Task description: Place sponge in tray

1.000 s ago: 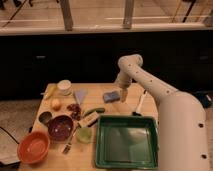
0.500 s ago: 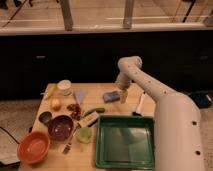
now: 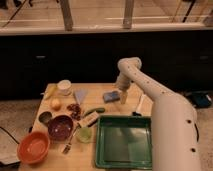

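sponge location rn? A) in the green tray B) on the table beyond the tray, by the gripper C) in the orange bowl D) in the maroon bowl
B: the sponge lies on the table beyond the tray, with the gripper low beside it.

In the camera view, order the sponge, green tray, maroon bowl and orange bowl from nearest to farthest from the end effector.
1. Sponge, right beside the end effector, far side of the table.
2. Green tray, near side.
3. Maroon bowl, picture's near left.
4. Orange bowl, near-left corner.
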Robot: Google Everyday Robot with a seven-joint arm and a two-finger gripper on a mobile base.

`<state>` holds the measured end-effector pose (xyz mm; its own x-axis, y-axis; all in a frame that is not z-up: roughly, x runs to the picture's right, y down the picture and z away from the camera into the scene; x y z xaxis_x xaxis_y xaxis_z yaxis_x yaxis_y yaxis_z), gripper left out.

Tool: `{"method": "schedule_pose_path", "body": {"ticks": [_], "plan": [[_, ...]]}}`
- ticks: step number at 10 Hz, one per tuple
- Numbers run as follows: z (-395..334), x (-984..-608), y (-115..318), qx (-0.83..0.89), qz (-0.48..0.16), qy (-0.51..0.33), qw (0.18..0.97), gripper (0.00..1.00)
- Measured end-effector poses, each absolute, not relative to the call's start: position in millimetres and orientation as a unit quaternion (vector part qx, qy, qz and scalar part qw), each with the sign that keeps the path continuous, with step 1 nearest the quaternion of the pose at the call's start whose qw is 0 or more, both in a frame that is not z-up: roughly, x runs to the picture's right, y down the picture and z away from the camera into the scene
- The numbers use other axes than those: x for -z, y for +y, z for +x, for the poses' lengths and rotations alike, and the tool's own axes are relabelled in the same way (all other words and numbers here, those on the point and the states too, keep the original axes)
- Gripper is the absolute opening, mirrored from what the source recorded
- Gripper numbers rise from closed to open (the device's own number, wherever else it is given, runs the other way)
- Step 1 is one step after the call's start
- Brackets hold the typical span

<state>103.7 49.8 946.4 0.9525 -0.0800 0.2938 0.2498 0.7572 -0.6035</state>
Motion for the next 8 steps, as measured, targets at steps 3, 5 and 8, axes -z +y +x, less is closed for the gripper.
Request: {"method": "schedule_pose_path", "body": {"ticks": [3, 5, 8], "plan": [[103.8, -949.5, 53.0, 0.093, -0.343, -0.128, 0.926, 0.75], [103.5, -952.4, 56.0, 0.095, -0.347, -0.129, 0.924, 0.71], [106.5, -955.3, 60.4, 0.097, -0.353, -0.129, 0.921, 0.68]]}}
